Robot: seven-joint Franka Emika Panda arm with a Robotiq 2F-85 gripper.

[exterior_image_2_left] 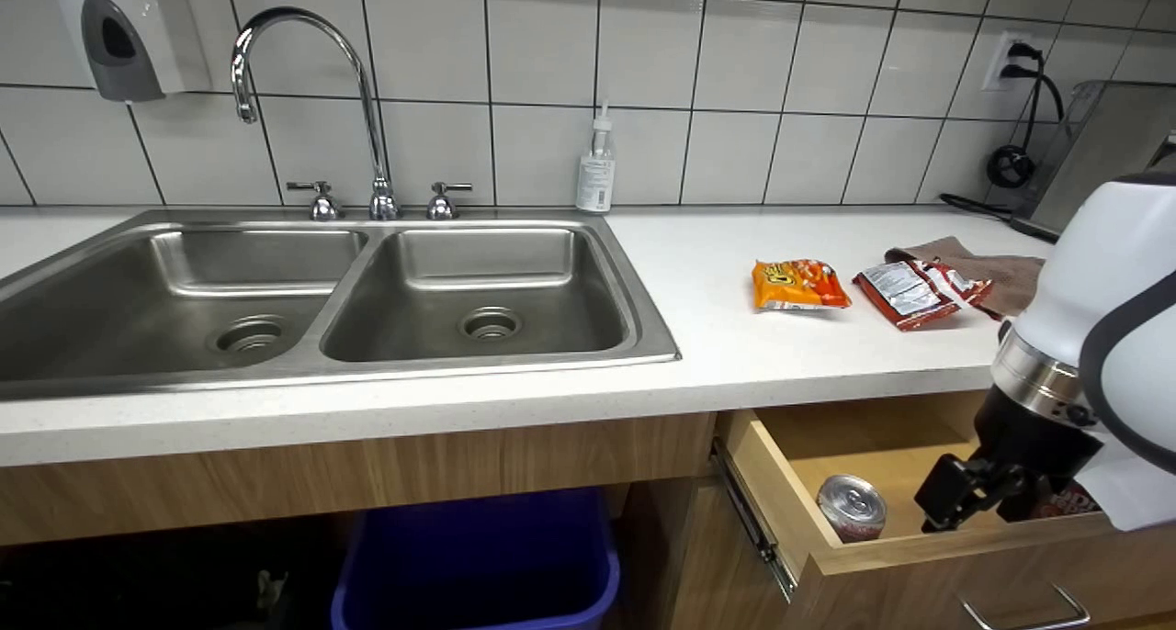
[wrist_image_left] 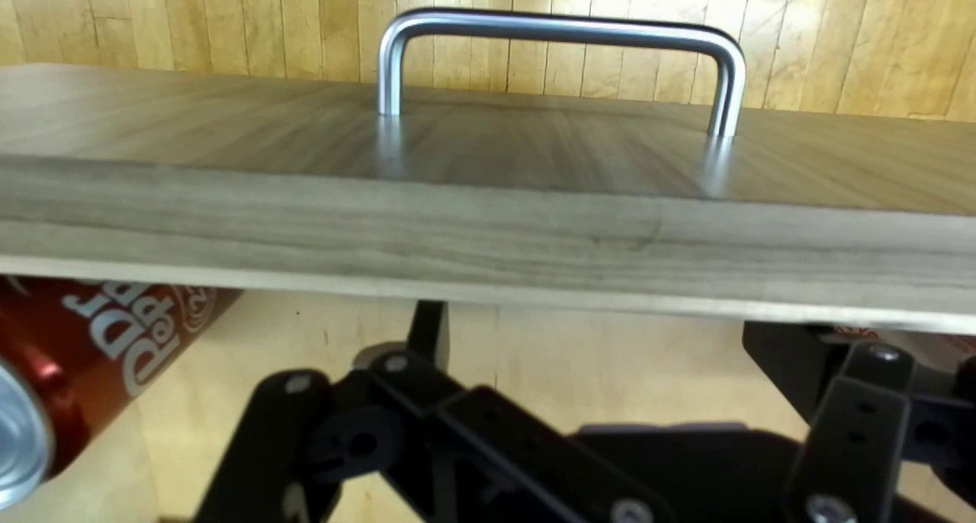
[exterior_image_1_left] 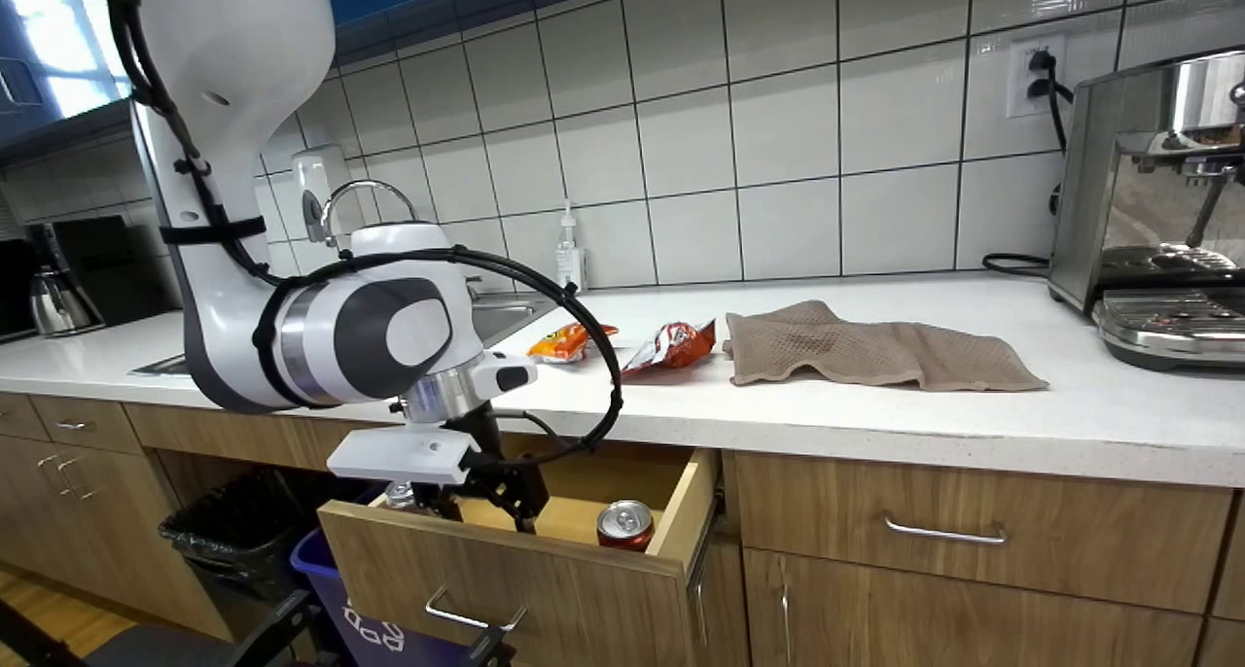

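My gripper (exterior_image_1_left: 486, 516) reaches down into the pulled-out wooden drawer (exterior_image_1_left: 525, 579), close behind its front panel. Its fingers stand wide apart with nothing between them; in the wrist view the tips are partly hidden by the panel's top edge (wrist_image_left: 488, 229). A red Dr Pepper can (wrist_image_left: 114, 340) stands to one side of the fingers, also visible in an exterior view (exterior_image_1_left: 624, 526). Across the gripper, near the drawer's other side wall, is a second can (exterior_image_2_left: 853, 509) with a silver top. Outside the panel is a metal handle (wrist_image_left: 560, 26).
Above the drawer runs a white countertop (exterior_image_1_left: 953, 424) with an orange snack bag (exterior_image_2_left: 799, 286), a red snack bag (exterior_image_2_left: 921, 292) and a brown cloth (exterior_image_1_left: 866, 351). An espresso machine (exterior_image_1_left: 1099, 191) stands at the far end. A steel sink (exterior_image_2_left: 657, 336) and blue bin (exterior_image_2_left: 602, 556) lie beside the drawer.
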